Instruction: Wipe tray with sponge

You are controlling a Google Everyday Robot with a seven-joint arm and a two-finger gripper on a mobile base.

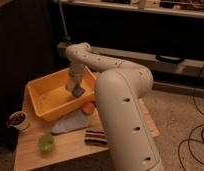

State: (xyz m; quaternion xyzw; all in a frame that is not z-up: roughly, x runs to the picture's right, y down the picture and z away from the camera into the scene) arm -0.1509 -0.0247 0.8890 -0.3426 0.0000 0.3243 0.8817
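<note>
**Sponge held inside the tray**

The gripper (75, 86) reaches down into the tray (41, 101), its fingers clamped together on the sponge (78, 91), which hangs at the tray's right side, well above the floor. The tray sits at the far left of the wooden table (45, 152). Near it lie a light-blue cloth (70, 122), a striped block (95, 137), a green cup (45, 142) and a white cup (18, 120).

Tray (45, 100) yellow-orange; sponge (78, 91) blue-grey, in gripper (75, 87); cloth (70, 122) light blue; block (95, 137) red-black-white striped; arm (122, 100) white.
</note>
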